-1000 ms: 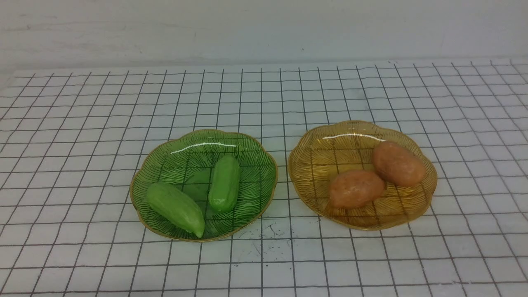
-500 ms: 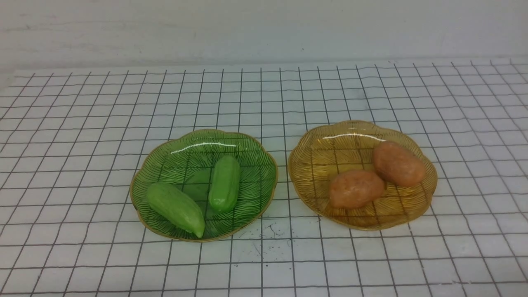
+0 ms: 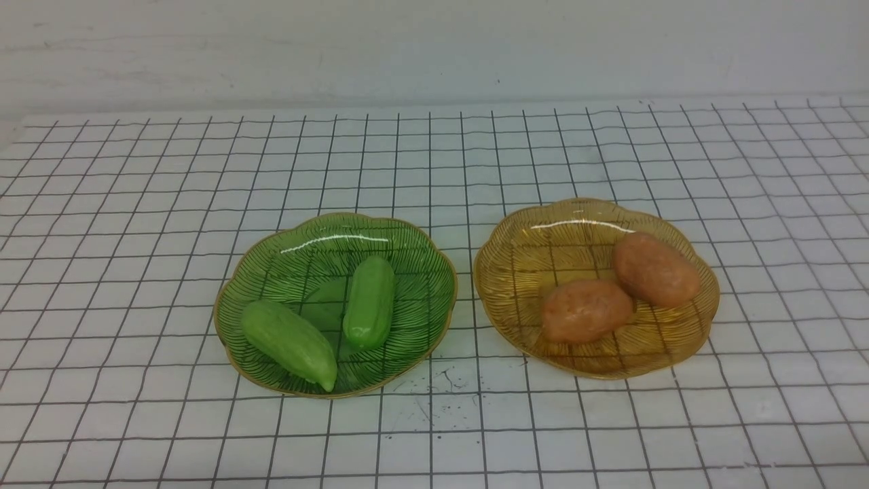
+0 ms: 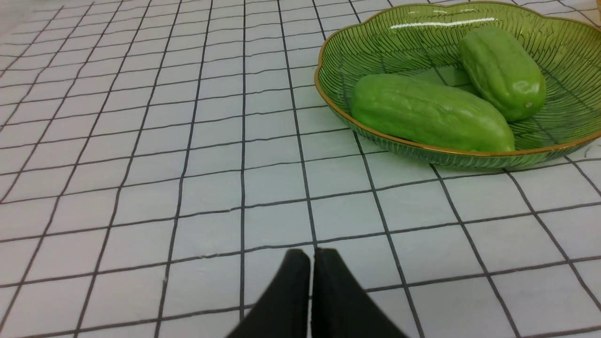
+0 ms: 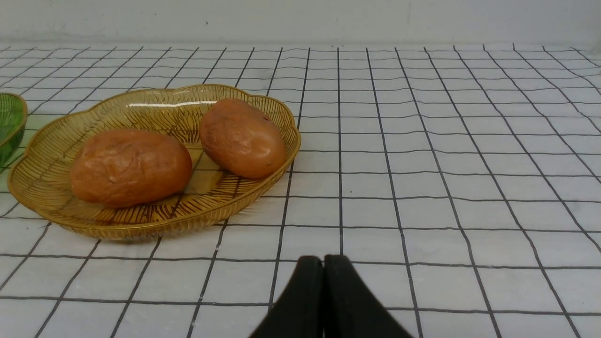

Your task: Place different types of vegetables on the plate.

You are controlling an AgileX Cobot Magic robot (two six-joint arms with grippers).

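Two light-green cucumber-like vegetables (image 3: 290, 343) (image 3: 370, 302) lie in the green glass plate (image 3: 421, 261). Two orange-brown potato-like vegetables (image 3: 585, 310) (image 3: 655, 269) lie in the amber glass plate (image 3: 516, 244). In the left wrist view my left gripper (image 4: 310, 256) is shut and empty above the checked cloth, short of the green plate (image 4: 338, 61) with its cucumbers (image 4: 429, 114) (image 4: 502, 70). In the right wrist view my right gripper (image 5: 323, 262) is shut and empty, short of the amber plate (image 5: 42, 141) with its potatoes (image 5: 129, 166) (image 5: 242, 137). Neither gripper shows in the front view.
A white cloth with a black grid (image 3: 434, 421) covers the table. A pale wall (image 3: 434, 47) runs along the far edge. Small dark specks (image 3: 441, 390) mark the cloth between the plates at the front.
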